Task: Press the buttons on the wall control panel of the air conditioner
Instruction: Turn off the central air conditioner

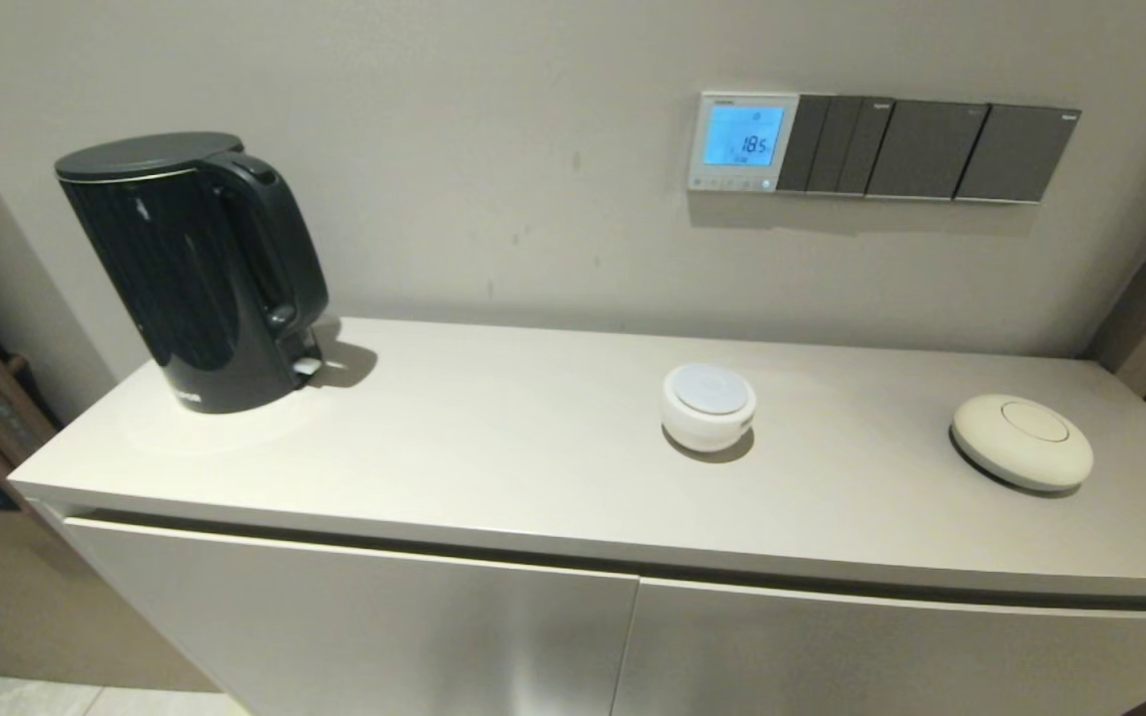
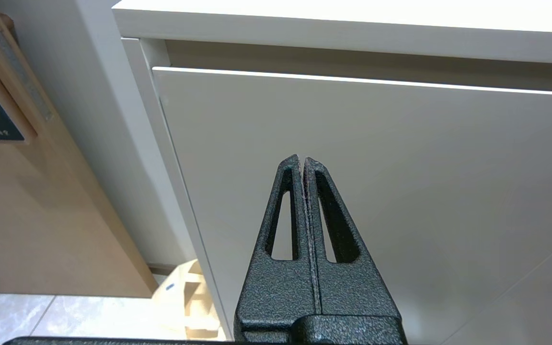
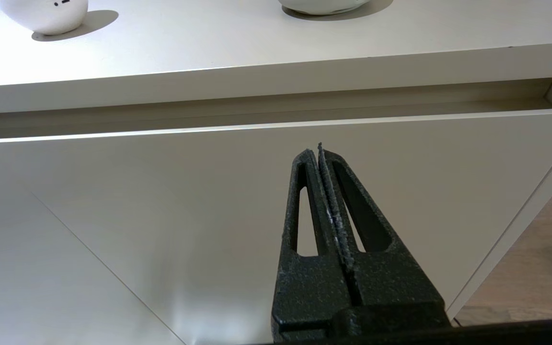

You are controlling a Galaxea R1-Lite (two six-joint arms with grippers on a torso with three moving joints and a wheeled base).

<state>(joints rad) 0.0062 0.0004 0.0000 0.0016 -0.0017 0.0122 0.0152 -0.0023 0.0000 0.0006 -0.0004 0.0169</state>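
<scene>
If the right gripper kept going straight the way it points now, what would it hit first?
Most likely the cabinet door front. The right gripper, fingers shut, points at that panel below the countertop edge, with nothing between them. How far off the door is cannot be judged.

From the head we looked down on the cabinet top (image 1: 493,467) and wall behind. Our wrist cameras sat low, close, facing the cabinet doors (image 2: 352,191); the right shared the top's front edge.

White wall control panel (image 1: 742,141), screen glowing blue; buttons (image 1: 729,182) beneath
</scene>
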